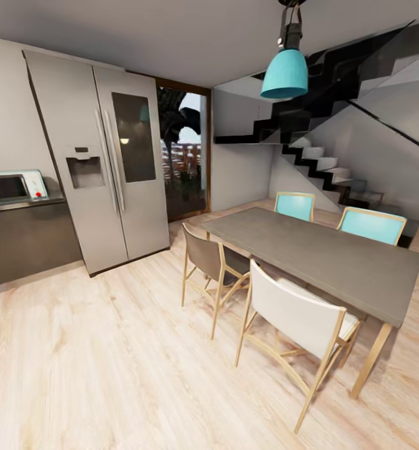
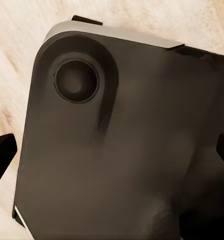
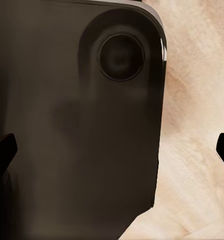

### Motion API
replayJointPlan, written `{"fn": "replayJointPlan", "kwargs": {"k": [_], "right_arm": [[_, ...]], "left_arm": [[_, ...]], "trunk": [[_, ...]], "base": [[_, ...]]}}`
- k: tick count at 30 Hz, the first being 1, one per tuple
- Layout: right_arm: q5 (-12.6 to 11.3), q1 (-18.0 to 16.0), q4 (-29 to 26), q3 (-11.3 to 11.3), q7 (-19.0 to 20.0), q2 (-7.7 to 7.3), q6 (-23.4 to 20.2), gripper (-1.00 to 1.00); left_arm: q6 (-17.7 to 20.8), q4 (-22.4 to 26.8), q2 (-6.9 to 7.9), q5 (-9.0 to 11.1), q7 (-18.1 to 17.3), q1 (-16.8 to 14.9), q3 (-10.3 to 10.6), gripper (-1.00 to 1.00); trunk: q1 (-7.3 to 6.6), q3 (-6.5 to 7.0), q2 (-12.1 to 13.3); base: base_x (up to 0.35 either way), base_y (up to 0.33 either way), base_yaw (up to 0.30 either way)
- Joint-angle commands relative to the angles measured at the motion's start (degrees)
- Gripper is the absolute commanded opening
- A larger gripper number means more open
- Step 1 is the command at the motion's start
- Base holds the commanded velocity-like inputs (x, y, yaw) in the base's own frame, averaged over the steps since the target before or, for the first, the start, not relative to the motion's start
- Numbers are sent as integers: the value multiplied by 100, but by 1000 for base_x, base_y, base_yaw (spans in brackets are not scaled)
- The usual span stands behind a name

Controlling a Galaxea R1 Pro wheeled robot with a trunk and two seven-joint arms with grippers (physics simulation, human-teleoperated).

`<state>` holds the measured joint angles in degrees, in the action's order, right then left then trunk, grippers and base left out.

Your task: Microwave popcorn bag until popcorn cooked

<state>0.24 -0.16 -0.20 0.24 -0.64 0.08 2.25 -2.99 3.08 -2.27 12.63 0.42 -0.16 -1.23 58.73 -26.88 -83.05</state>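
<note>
The pale mint-white microwave point(image 1: 12, 186) stands at the far left on the grey countertop point(image 1: 23, 204), its dark door shut, and the picture's edge cuts it off. The popcorn bag and the popcorn are out of view. In the left wrist view my left gripper point(image 2: 112, 155) hangs open over a dark rounded part of my own body point(image 2: 117, 150), its dark fingertips point(image 2: 1, 156) far apart at the frame's sides. My right gripper point(image 3: 114, 150) is open in the same way, with nothing between its fingertips point(image 3: 2, 150), above the same dark body and pale wood floor point(image 3: 197, 100).
A tall steel fridge point(image 1: 103, 162) stands right of the countertop, with a glass door point(image 1: 184, 150) beyond it. A grey dining table point(image 1: 321, 250) with several chairs point(image 1: 296, 315) fills the right. A staircase point(image 1: 321, 159) rises behind it, and a teal lamp point(image 1: 285, 72) hangs above. Pale wood floor point(image 1: 109, 362) lies ahead.
</note>
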Motion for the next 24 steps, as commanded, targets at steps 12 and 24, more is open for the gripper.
{"fn": "replayJointPlan", "kwargs": {"k": [12,24], "right_arm": [[2,-2,3,2,-7,1,16,100],[2,-2,3,2,-7,1,20,100]], "left_arm": [[-9,0,-2,38,2,-2,-16,100],[-17,0,-8,1,2,-2,18,100]], "trunk": [[0,-5,-3],[0,-5,-3]], "base": [[0,0,300],[0,0,300]]}}
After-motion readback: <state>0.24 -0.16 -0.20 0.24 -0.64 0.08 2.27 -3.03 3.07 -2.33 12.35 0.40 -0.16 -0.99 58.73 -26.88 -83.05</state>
